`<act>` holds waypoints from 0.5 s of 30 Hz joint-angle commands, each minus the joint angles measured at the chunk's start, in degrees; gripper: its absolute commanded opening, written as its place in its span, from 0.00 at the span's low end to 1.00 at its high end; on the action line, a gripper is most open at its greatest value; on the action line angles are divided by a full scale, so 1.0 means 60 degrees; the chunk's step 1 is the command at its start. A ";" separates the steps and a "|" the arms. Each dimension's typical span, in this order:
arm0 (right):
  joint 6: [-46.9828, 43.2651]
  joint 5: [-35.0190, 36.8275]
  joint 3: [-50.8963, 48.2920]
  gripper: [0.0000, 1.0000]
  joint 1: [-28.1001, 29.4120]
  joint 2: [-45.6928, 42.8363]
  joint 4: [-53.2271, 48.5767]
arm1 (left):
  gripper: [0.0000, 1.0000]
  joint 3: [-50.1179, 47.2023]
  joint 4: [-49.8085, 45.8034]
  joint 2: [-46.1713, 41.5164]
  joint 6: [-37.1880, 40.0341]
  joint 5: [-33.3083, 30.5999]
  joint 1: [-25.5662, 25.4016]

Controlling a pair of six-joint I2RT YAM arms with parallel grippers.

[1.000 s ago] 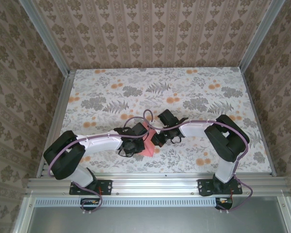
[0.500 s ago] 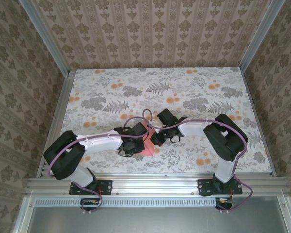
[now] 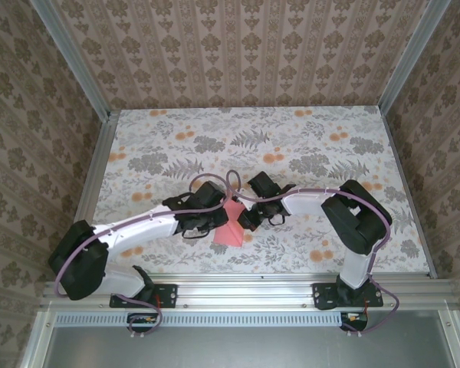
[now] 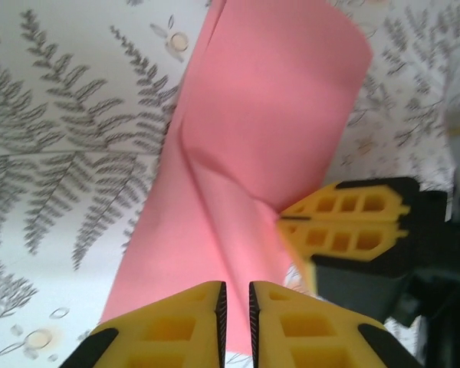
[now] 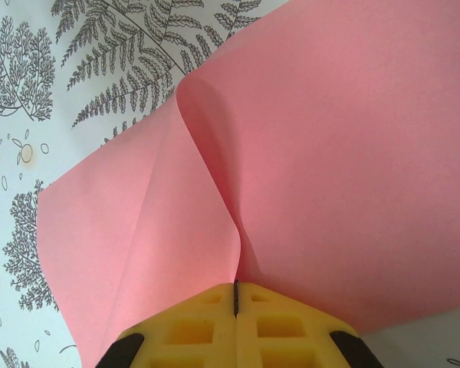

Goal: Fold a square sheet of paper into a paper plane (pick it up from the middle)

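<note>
From above, hard to see much of the sheet (image 3: 230, 233): mostly buried under the two wrists, midway along the near part of the table (image 3: 307, 138), with just a pink wedge poking out toward the near edge. Impossible from there to judge either set of jaws. Just dark blocks for the left gripper (image 3: 208, 218) and the right gripper (image 3: 245, 218), meeting over the pink from either side.

On the left wrist, cut off by the top of the frame and hidden at the bottom behind yellow fingers (image 4: 169, 333): the sheet (image 4: 268, 115). Lies on grey fern print, creased lengthwise, with one half lifted. Left gripper (image 4: 235, 307) parted by a narrow slit, with pink visible in the gap and nothing clearly pinched. Just to the right, the right gripper (image 4: 314, 224) clamped flat on the sheet's edge, with its black body blurred and partly out of frame.

On the right wrist, close and sharp: right gripper (image 5: 235, 295) pressed fully together, down to a thin dark line. Pinches the sheet (image 5: 330, 153) at the end of a fold. Sheet spilling past the top and right of the frame, bowed upward on both sides of the pinch. Far corners out of sight.
</note>
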 commanded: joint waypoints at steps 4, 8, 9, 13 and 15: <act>0.0014 0.0700 -0.0100 0.01 -0.0009 0.0334 -0.0582 | 0.16 -0.0039 0.1583 0.0672 -0.0359 0.0639 0.0253; 0.0095 0.0675 -0.0103 0.01 -0.0023 0.0307 -0.0577 | 0.13 0.0054 0.1541 0.1034 -0.0463 0.0433 0.0274; 0.0110 0.0651 -0.0131 0.01 -0.0025 0.0308 -0.0549 | 0.13 -0.0060 0.1679 0.1073 -0.0554 0.0442 0.0334; 0.0176 0.0616 -0.0138 0.01 -0.0023 0.0306 -0.0510 | 0.11 -0.0439 0.2243 0.1327 -0.0763 0.0565 0.0467; 0.0198 0.0627 -0.0142 0.01 -0.0024 0.0313 -0.0509 | 0.11 -0.0614 0.2750 0.1451 -0.0763 0.0707 0.0487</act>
